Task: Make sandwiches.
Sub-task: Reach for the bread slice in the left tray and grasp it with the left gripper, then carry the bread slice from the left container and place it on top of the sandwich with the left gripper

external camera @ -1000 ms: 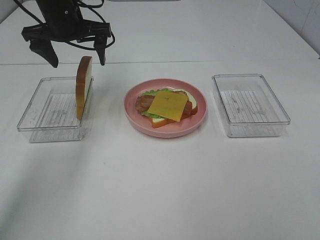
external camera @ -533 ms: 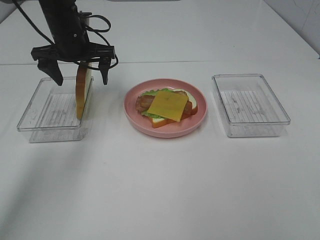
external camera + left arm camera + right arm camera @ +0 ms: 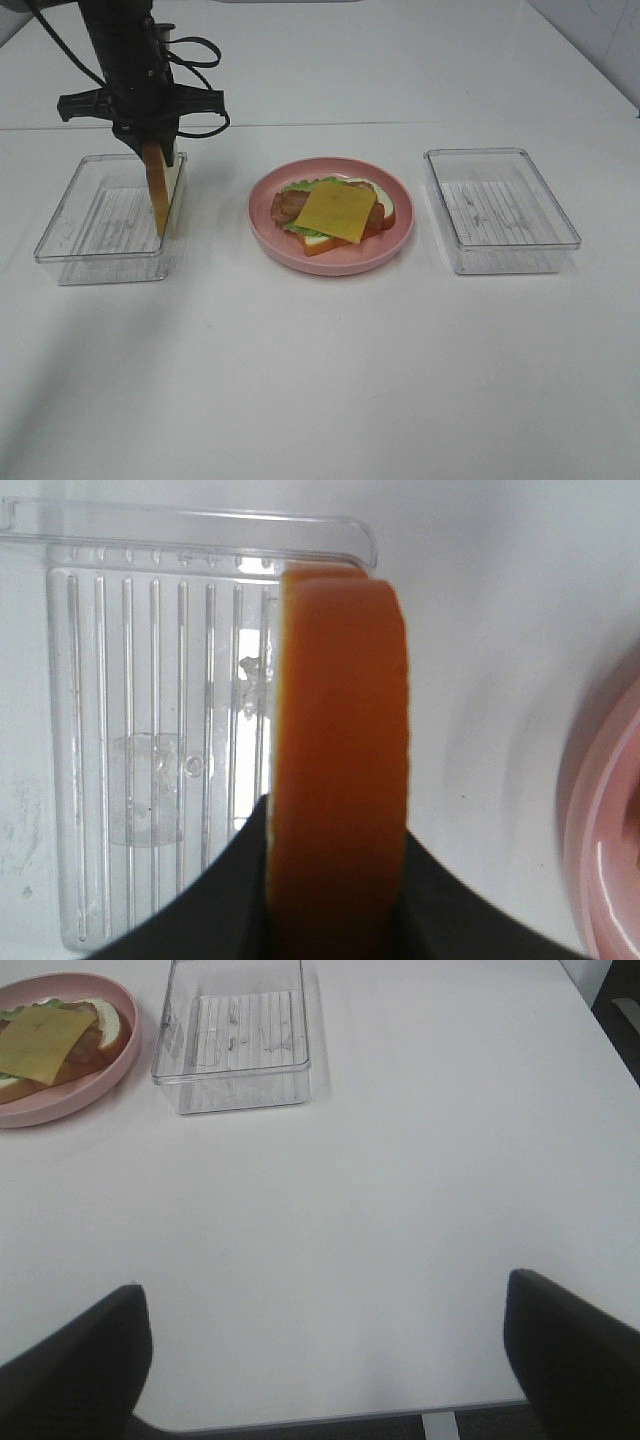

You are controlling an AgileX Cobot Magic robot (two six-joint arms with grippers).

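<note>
Upper left of the overhead view: the left hand is pinched onto the upright bread slice, which stands on edge in the left clear tray. Up close, the orange crust sits squeezed between both dark fingers. Middle of the frame, the open sandwich, cheese on top, lies on the pink plate. The right hand gapes wide over bare white surface, the right tray well apart.
</note>
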